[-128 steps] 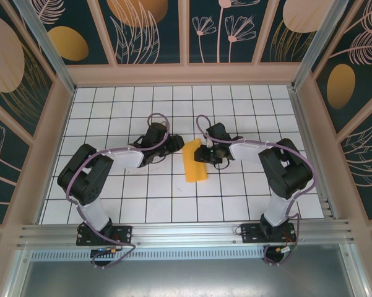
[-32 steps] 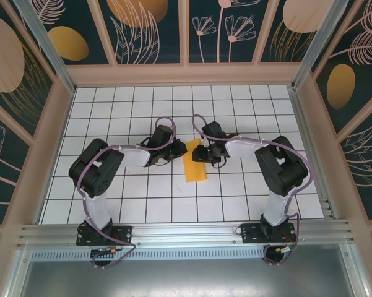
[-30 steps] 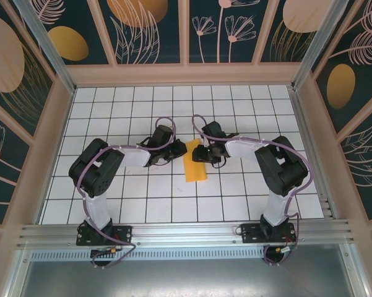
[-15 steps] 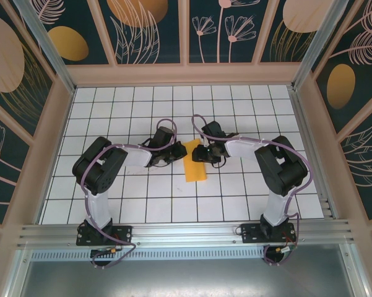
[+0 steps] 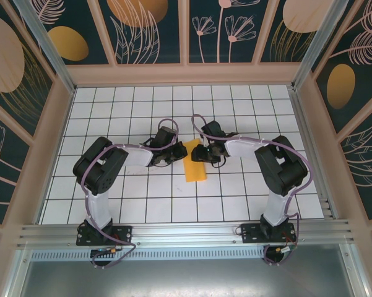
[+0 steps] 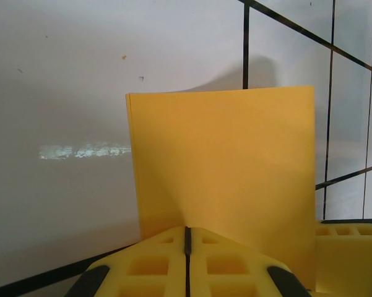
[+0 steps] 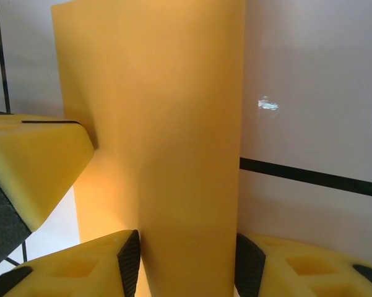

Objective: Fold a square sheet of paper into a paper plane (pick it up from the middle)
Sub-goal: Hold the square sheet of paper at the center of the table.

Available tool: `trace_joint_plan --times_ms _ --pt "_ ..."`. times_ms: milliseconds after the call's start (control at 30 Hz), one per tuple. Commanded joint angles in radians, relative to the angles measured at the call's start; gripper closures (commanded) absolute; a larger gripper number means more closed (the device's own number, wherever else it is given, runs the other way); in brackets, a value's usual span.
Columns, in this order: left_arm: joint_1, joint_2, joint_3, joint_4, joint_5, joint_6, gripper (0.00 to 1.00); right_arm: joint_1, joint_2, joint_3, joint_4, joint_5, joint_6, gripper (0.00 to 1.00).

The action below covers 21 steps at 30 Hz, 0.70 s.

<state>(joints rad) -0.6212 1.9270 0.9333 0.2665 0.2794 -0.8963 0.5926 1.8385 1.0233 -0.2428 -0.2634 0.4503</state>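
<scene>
Two grippers meet over one sheet, mid-table. The left arm (image 5: pixel 102 170), black joints and white links with a purple cable, reaches in from the left. The left gripper (image 5: pixel 172 154) sits at the left edge of a thin orange-yellow sheet of paper (image 5: pixel 196 168), folded to a narrow rectangle.

Left wrist view: left gripper (image 6: pixel 187 247) closed, yellow foam pads (image 6: pixel 161 238) pressed flat together with just a dark seam between them. Tips touch the left edge of the sheet of paper (image 6: pixel 223 167). Cannot tell whether a layer is nipped in the seam. The sheet's left edge shows doubled layers, a fold.

The sheet lies at the centre of the table, long side running near to far, slightly tilted. Near half free on the tiles, far half between the two grippers.

The right gripper (image 5: pixel 200 153) is over the sheet's far right part, and the right arm (image 5: pixel 278 167) comes in from the right. Right wrist view: right gripper (image 7: pixel 187 247) partly open, a middling gap, with the sheet of paper (image 7: pixel 167 111) running through it and meeting both fingers (image 7: pixel 74 269). Grip or mere straddle: cannot tell. The left gripper's yellow tip touches the sheet's left edge here.

Surface: white table (image 5: pixel 235 111) with black grid lines, aluminium rail (image 5: pixel 186 234) along the near edge. Room: dark teal wall panels (image 5: pixel 151 43) with orange ovals and pale plant drawings, in pale wooden frames.
</scene>
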Motion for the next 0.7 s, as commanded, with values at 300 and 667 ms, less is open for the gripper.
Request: trace_joint_plan --times_ms 300,667 --pt "-0.006 0.065 -0.01 -0.097 -0.064 0.031 0.92 -0.077 -0.187 -0.068 -0.03 0.057 0.016 0.36" --pt "-0.007 0.075 -0.009 -0.096 -0.066 0.026 0.93 -0.063 -0.146 -0.048 0.057 -0.178 0.002 0.69"
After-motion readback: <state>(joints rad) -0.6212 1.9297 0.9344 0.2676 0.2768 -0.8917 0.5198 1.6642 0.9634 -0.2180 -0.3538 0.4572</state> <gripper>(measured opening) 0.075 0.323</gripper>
